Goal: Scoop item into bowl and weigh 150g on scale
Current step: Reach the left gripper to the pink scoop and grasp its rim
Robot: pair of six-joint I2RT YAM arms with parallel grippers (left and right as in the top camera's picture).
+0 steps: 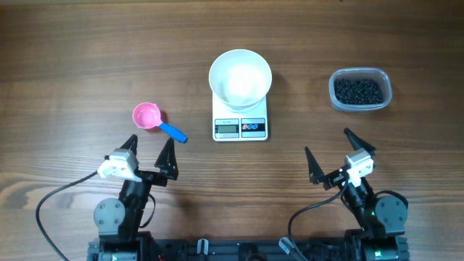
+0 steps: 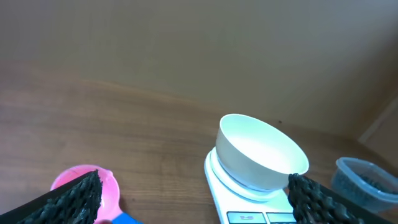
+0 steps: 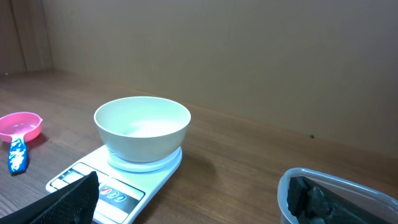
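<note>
Scooping hadn't begun: the left gripper (image 1: 152,145) and right gripper (image 1: 328,145) hung spread and empty. The bowl (image 1: 240,76) sat, seemingly empty, on the scale (image 1: 240,128); the beads (image 1: 358,90) lay in their tub (image 1: 337,99). Next, I'd say, the scoop (image 1: 148,116) needed grasping.

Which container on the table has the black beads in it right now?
The clear plastic tub, off to the scale's right; the white bowl on the scale is empty.

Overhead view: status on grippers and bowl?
Left gripper open, empty, near pink scoop. Right gripper open, empty. Bowl empty on scale; beads in clear tub. Nothing in the way.
</note>
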